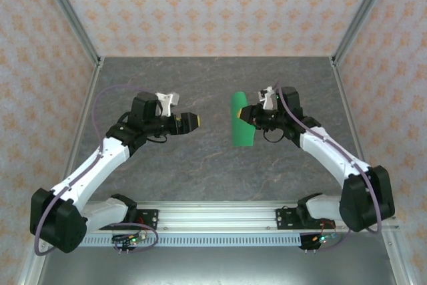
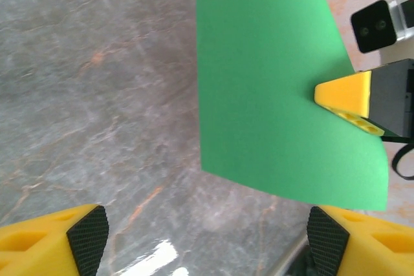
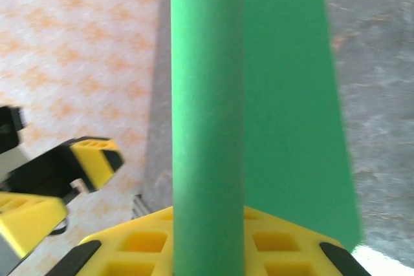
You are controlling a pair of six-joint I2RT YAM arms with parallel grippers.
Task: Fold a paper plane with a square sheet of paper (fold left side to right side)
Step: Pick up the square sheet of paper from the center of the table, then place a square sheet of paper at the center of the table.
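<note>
Pinching the square sheet of paper (image 1: 241, 125) at its right edge, the right gripper (image 1: 257, 113) held it curved over the table (image 1: 200, 165).
The green sheet stood over the table's middle, slightly toward the right side, bowed rather than flat. The left gripper (image 1: 195, 120) hovered over the table's middle-left with its jaws spread wide, touching nothing.

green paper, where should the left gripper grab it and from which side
Probably the green paper's free edge, opposite the right gripper's pinch, approached from the left: that edge faces the open left gripper with nothing between.
</note>
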